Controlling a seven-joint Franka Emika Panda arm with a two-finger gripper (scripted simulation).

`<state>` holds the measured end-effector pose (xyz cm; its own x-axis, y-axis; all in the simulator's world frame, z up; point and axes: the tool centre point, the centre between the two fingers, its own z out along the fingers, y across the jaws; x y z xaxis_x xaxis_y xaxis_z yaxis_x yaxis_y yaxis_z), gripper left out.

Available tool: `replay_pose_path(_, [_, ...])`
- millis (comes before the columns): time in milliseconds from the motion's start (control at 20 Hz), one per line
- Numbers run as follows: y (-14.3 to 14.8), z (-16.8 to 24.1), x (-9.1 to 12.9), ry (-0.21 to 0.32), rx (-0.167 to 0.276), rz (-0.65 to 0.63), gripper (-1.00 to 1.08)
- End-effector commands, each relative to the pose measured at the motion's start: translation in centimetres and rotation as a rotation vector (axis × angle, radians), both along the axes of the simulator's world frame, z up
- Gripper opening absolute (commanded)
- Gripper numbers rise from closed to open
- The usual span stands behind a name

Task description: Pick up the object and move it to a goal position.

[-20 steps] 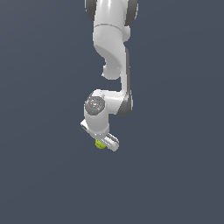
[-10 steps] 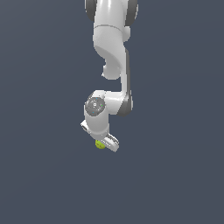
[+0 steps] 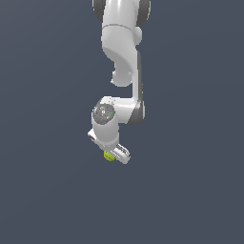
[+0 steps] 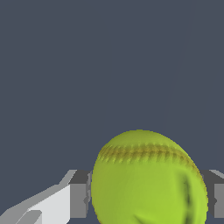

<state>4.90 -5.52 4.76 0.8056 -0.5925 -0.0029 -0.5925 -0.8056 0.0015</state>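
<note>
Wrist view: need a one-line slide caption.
Close-up of the yellow-green ball, stitched seam visible, sitting between the gripper fingers against a plain dark background.

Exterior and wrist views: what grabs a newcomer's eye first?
The white arm hanging from the top of the exterior view against a flat dark background. Next, the yellow-green ball at the gripper; in the wrist view it looms large between the fingers, stitched seam visible.

ball cut off by wrist frame edge, fingers partly hidden
</note>
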Motion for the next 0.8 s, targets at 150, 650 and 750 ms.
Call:
replay_pose_path(150, [0.2, 2.2, -0.6, -0.003, 0.001, 0.000, -1.00])
replay_pose_path(650, [0.8, 10.2, -3.0, -0.003, 0.001, 0.000, -1.00])
replay_pose_path(750, [0.9, 12.3, -3.6, -0.003, 0.001, -0.001, -1.00])
